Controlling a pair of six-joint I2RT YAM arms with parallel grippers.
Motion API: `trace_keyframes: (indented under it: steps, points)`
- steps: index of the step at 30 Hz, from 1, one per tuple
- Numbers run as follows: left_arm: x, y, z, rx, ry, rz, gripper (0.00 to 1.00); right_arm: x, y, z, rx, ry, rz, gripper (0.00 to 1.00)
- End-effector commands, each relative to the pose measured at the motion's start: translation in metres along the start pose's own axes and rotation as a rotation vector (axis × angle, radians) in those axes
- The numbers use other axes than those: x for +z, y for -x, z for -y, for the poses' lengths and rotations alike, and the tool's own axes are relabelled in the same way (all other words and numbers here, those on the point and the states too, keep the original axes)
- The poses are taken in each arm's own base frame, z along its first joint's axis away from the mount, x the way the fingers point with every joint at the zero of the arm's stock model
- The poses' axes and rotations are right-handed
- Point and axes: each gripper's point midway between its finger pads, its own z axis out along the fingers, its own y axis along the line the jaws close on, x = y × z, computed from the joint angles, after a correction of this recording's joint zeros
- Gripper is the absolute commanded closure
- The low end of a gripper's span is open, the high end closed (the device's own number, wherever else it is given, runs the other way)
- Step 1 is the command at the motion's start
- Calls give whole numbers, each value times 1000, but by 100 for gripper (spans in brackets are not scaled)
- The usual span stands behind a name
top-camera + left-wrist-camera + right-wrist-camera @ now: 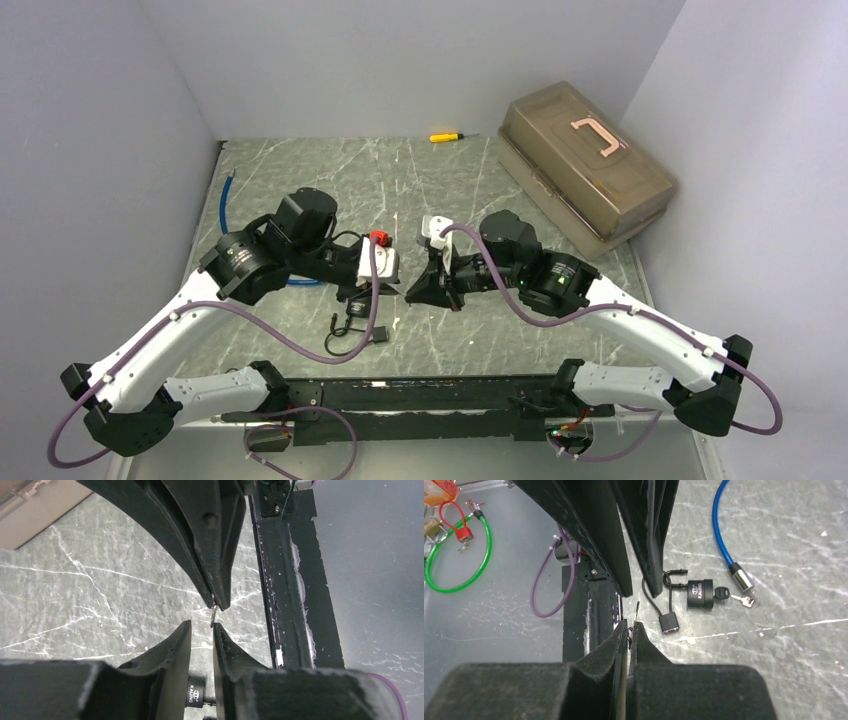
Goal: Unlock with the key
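My right gripper is shut on a thin metal key, whose blade sticks out past the fingertips. In the top view it meets my left gripper tip to tip above the table's middle. My left gripper is slightly open and holds nothing. The key tip sits just in front of its gap, close to one finger. A black padlock lies on the table below, with a black-headed key in it. It also shows between my left fingers and in the top view.
A thin black cable with a small black block lies beside the padlock. A blue cable lock lies on the left. A brown toolbox stands at the back right, with a yellow screwdriver beside it. The black rail runs along the near edge.
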Motion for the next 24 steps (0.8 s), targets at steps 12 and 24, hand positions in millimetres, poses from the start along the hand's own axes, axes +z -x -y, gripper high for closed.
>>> trace_keyframes:
  steps: [12, 24]
  points:
    - [10, -115, -20, -83, 169, -309, 0, -15, -20, 3, 176, -3, 65, 100]
    - [59, -209, 2, -159, 92, -324, 1, -43, -2, 8, 199, -87, 181, 100]
